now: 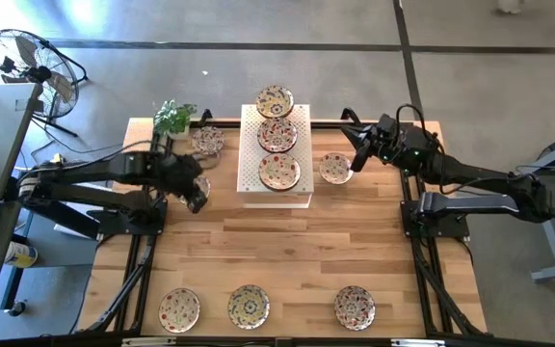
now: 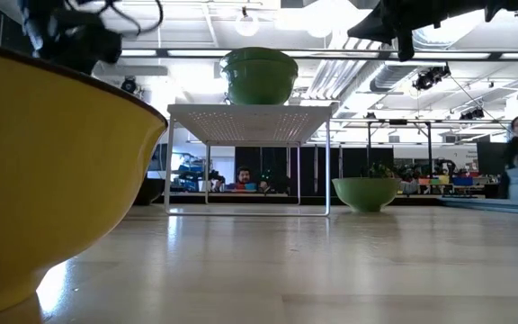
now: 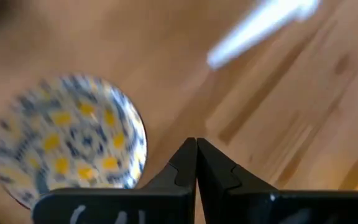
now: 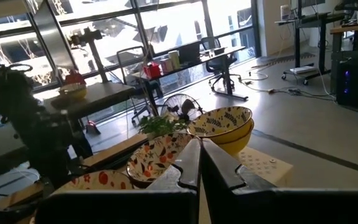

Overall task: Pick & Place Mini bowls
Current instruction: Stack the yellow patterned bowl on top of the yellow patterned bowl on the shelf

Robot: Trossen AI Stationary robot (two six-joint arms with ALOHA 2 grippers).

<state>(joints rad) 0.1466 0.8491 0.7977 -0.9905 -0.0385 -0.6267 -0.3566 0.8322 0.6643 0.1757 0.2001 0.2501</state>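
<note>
From above, this looks like the gap between picks: small round patterned mini bowls (image 1: 278, 137) sit stacked on the white perforated rectangular block (image 1: 302, 198), three more along the wooden table's (image 1: 287, 251) near edge. The next move calls for opening over a bowl. In its wrist view, the left gripper (image 3: 196, 149) is pressed together, empty. The right gripper (image 4: 200, 151) likewise holds nothing

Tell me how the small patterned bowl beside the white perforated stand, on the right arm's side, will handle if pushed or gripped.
The small cream floral bowl looks glazed, so it is probably stiff, breakable and somewhat slippery. Sitting upright on the wooden table, it should slide rather than tip. Deep but small, it is likely light.
</note>
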